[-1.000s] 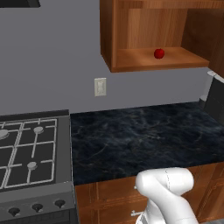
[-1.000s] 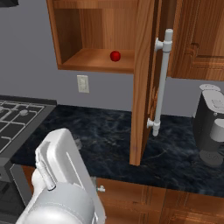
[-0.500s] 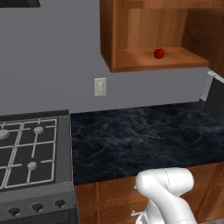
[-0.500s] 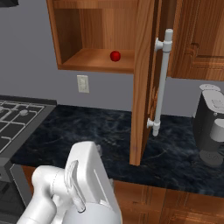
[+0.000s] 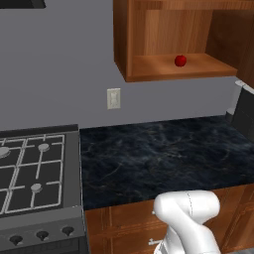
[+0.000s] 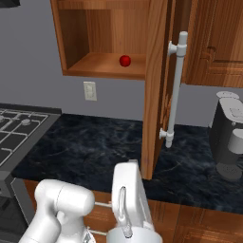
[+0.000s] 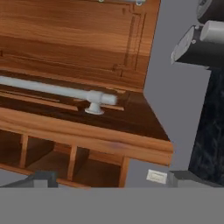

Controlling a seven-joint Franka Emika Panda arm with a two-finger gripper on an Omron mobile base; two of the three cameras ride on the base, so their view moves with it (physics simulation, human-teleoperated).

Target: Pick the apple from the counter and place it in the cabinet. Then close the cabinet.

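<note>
A: Where is the apple [image 5: 180,61]?

B: It sits on the plain shelf of the cabinet [image 5: 149,67], upright and alone on the wood, a little toward the open front edge; in the right base view it shows as a small red ball just left of the door's edge.

A: And the cabinet door [image 6: 155,90]?

B: It stands swung out, edge-on to the right base camera; its long silver bar handle [image 6: 176,90] runs vertically down the door's outer face, fixed by two short posts; the door's lower end hangs over the counter [image 5: 158,158].

A: What lies on the counter?

B: The black veined slab runs from the grey gas stove [image 5: 34,173] on the left to a dark coffee machine [image 6: 230,137] on the right; a pale wall outlet [image 5: 113,98] sits on the grey wall above it, below the cabinet.

A: The gripper [image 7: 107,180]?

B: The hand view is rolled sideways; its two dark fingertips [image 7: 41,178] rise at the bottom edge, spread wide with nothing between them; they point at the door's panelled face and handle, well apart from both; the apple is nowhere near them.

A: And the arm?

B: Its white links [image 6: 128,199] are low in front of the wooden drawer fronts [image 5: 124,223].
</note>
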